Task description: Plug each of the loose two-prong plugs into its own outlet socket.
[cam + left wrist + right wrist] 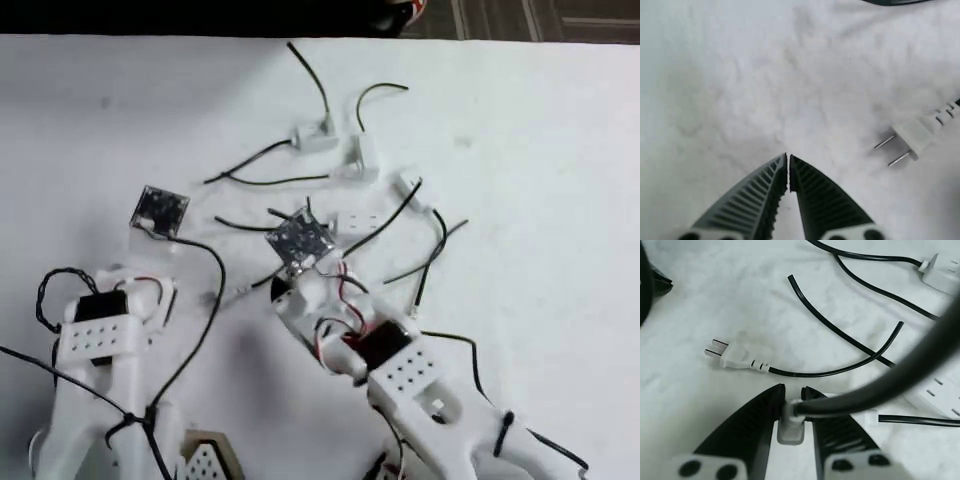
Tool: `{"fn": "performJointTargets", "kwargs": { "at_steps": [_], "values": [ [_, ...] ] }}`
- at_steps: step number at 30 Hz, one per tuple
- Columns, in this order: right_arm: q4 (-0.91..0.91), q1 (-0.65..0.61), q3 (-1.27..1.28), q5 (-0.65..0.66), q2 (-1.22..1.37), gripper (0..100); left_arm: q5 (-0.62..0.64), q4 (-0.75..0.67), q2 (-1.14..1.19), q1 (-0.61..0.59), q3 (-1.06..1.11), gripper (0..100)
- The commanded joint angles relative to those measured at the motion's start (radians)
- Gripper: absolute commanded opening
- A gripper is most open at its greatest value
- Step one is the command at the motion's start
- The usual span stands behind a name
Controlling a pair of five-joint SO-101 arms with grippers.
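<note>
High view: outlet socket (357, 222) on tabletop (540, 150), just beyond right pincer (305, 290). Left wrist view: left pincer (788, 164) closed, empty; loose plug (912, 136) lies near. Right wrist view: right pincer clamps held plug (789, 429); square it to socket, push straight, keep cord (880, 388) slack.

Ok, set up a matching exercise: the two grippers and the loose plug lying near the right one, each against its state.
1. left gripper
2. right gripper
3. loose plug

A. lies free on the table, prongs bare
B. fingers shut on a second plug
C. fingers shut, nothing between them

Pairs: 1-C, 2-B, 3-A.
</note>
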Motion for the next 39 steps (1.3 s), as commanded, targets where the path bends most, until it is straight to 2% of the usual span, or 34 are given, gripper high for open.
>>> {"fn": "performJointTargets", "kwargs": {
  "at_steps": [1,11,33,39],
  "values": [
    [-0.073,0.001,-0.049,0.011,0.062,1.7,-0.009,-0.015,-0.018,-0.007,-0.002,3],
    [-0.246,0.077,-0.049,0.055,0.243,1.7,-0.009,-0.012,-0.018,-0.007,-0.002,3],
    [-0.278,0.076,-0.037,0.057,0.318,1.7,-0.009,-0.011,-0.018,-0.007,0.0,3],
    [-0.277,0.084,-0.034,0.146,0.361,1.7,-0.009,-0.011,-0.018,-0.007,0.0,3]
  ]
}}
